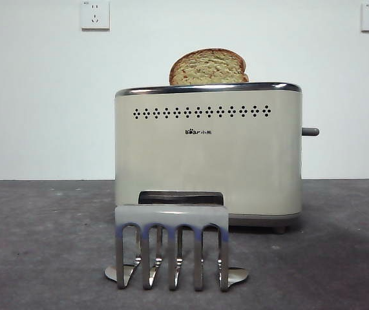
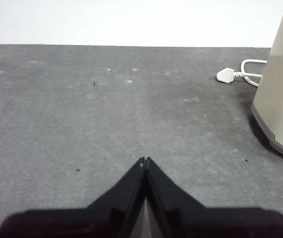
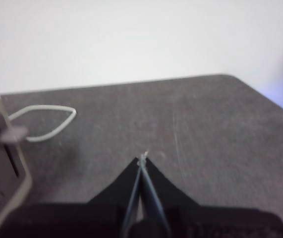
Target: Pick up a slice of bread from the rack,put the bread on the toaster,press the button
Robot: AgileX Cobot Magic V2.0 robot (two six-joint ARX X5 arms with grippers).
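Bread slice [image 1: 208, 67] standing upright in the toaster [image 1: 208, 152], domed top and brown crust poking up above the chrome rim, a little toward 11 o'clock of the toaster's centre in the front view. Toaster cream-beige, row of dot perforations and small logo facing the camera, seated on the grey table [image 1: 42, 245]. Button [image 1: 310, 132], a dark grey stub lever, jutting out at 3 o'clock from the narrow side, high up near the rim. Rack [image 1: 171, 242] at 6 o'clock of the toaster, nearer the camera, all slots bare, shiny prongs upright on rounded feet. Two white wall sockets [image 1: 95, 15] high on the wall at 11 and 2 o'clock.

Left gripper [image 2: 144, 160] low over bare table, fingers pressed together tip to tip, holding nothing; toaster's corner and a white plug [image 2: 226, 75] with cord off to one side. Right gripper [image 3: 142, 158] likewise closed and empty over the table, toaster's lever side and a white cord loop [image 3: 47, 121] nearby, view blurred.
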